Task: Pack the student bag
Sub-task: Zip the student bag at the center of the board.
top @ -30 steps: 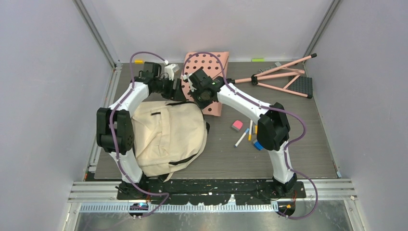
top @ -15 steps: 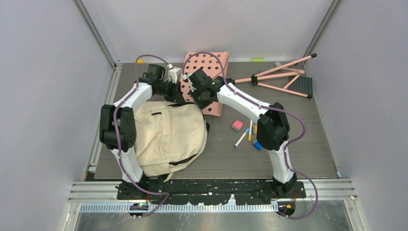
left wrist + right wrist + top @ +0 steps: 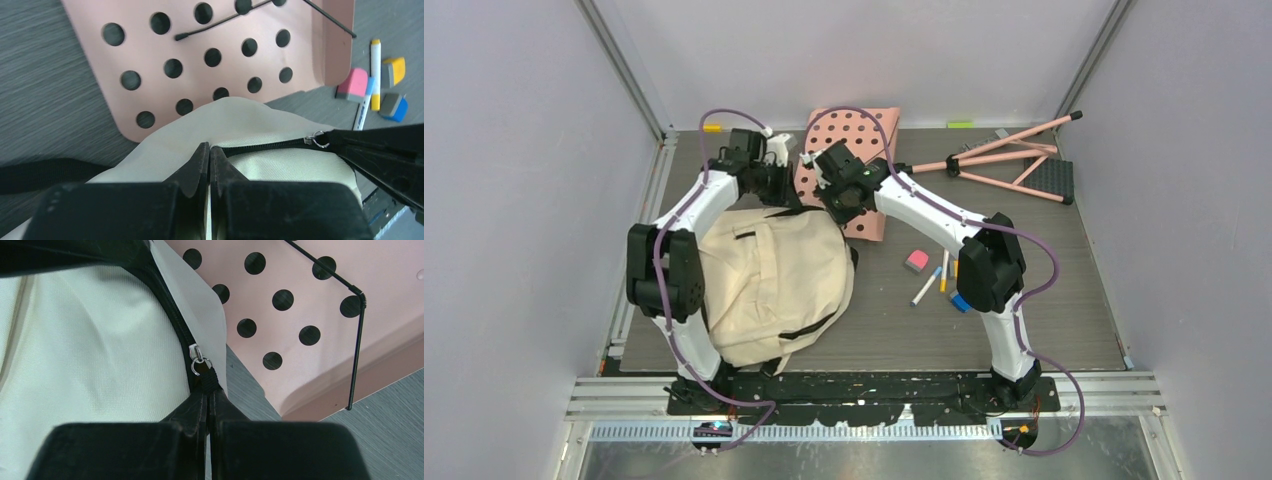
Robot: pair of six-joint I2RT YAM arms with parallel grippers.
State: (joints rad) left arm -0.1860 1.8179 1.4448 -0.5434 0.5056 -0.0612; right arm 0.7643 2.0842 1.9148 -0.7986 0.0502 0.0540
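Over the last second my left gripper [image 3: 210, 150] has gone from spread to clamped, and its wrist has nudged a little along the top of the bag [image 3: 769, 280]. Its fingers are now pressed together on the cream cloth right at the near end of the zipper [image 3: 172, 315]. From the wrist view I cannot say for sure whether they have the cloth or the zipper tape itself.

My right gripper [image 3: 207, 390] is clenched on the black zipper pull [image 3: 206, 377], just below its small metal ring.

The bag lies flat on the left half of the table [image 3: 1044, 270], in front of the left arm. Its top edge overlaps the near edge of the pink board [image 3: 864, 135] with the round holes.

I judge the job to be barely started. The stretch of zipper I can see is closed, so the bag has yet to be opened. Nothing looks packed: the pink eraser [image 3: 916, 261], the pens [image 3: 927, 287] and the blue block [image 3: 961, 301] lie loose to the right of the bag, well apart from it. The pink board is also outside. What is left, as I read it, is to unzip with one side held, load the loose things, and zip up.
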